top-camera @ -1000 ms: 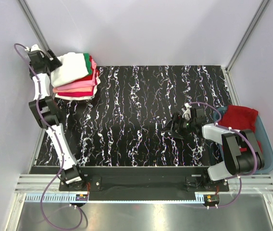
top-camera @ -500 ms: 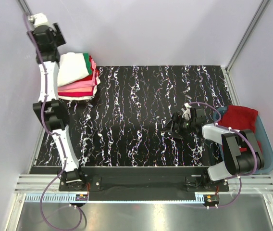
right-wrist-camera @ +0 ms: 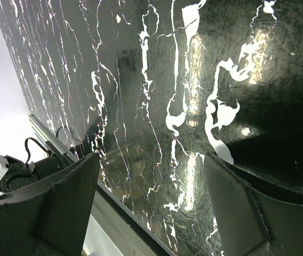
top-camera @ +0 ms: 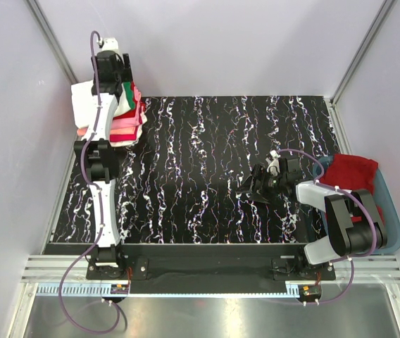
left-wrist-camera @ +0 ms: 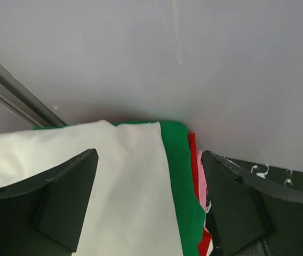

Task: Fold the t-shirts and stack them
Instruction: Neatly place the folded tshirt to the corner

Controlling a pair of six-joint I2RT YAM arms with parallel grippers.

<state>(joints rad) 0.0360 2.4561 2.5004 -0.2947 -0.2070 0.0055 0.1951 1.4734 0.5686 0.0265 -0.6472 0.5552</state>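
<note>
A folded stack of t-shirts (top-camera: pixel 128 121) lies at the table's back left corner: a white one (top-camera: pixel 82 102) on top, then green (top-camera: pixel 127 94), red and pink. My left gripper (top-camera: pixel 117 79) hovers open and empty over the stack's far edge, its arm crossing the stack. In the left wrist view the white shirt (left-wrist-camera: pixel 114 186) and green shirt (left-wrist-camera: pixel 181 176) lie between the open fingers (left-wrist-camera: pixel 61 202). My right gripper (top-camera: pixel 249 190) is open and empty low over the table, right of centre. A red t-shirt (top-camera: pixel 351 172) lies crumpled in the blue tub (top-camera: pixel 390 211).
The black marbled table (top-camera: pixel 200 155) runs between the stack and the tub. White walls close in behind and at both sides, with metal frame posts (top-camera: pixel 48 35) at the back corners. The right wrist view shows the table's front rail (right-wrist-camera: pixel 119 213).
My left arm has swung from the left wall rightward and up, and now reaches over the back of the stack. The right arm has not moved.
</note>
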